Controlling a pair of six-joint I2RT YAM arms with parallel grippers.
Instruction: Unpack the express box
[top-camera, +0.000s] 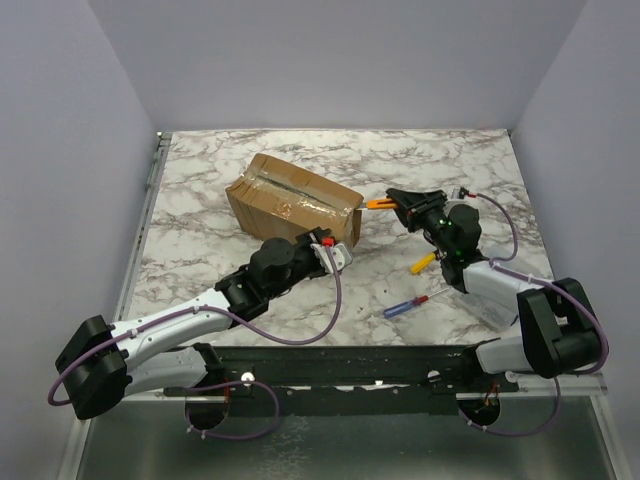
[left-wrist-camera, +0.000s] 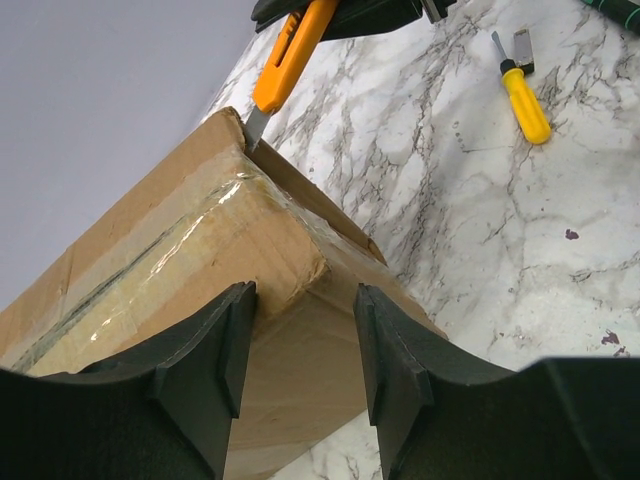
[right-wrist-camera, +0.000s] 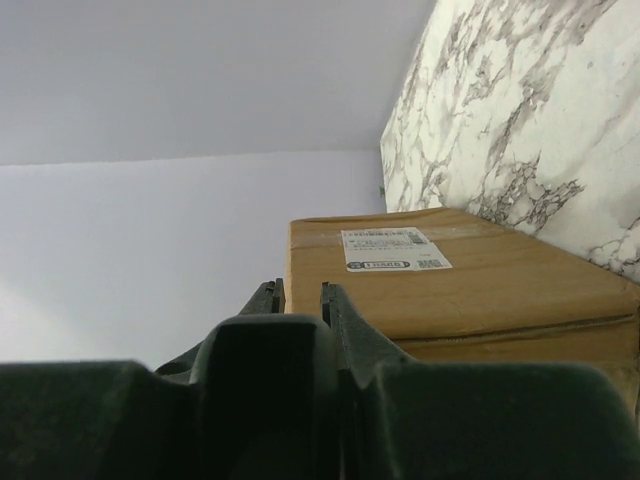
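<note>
The white label (right-wrist-camera: 393, 250) on the express box (right-wrist-camera: 480, 295) carries printed lines and a dark bar, all too small to read.

A table (top-camera: 200, 200) patterned as white marble with grey veining carries a brown cardboard box (top-camera: 290, 200), its seams shining under glossy clear tape. The box's label (right-wrist-camera: 392, 250) is white with black print. Seen from above, a utility knife (top-camera: 379, 203) at the box's 3 o'clock has an orange handle and a silver-grey blade. Toward 5 o'clock lie a yellow-handled screwdriver (top-camera: 422, 263) and a blue-handled screwdriver (top-camera: 403, 307) tipped in red. The left gripper (left-wrist-camera: 303, 300) and right gripper (right-wrist-camera: 300, 290) are matte black. The left arm (top-camera: 170, 330) and right arm (top-camera: 495, 290) are white with black joints and carry purple cables (top-camera: 335, 310). The walls (top-camera: 330, 60) are pale lavender-grey.
</note>
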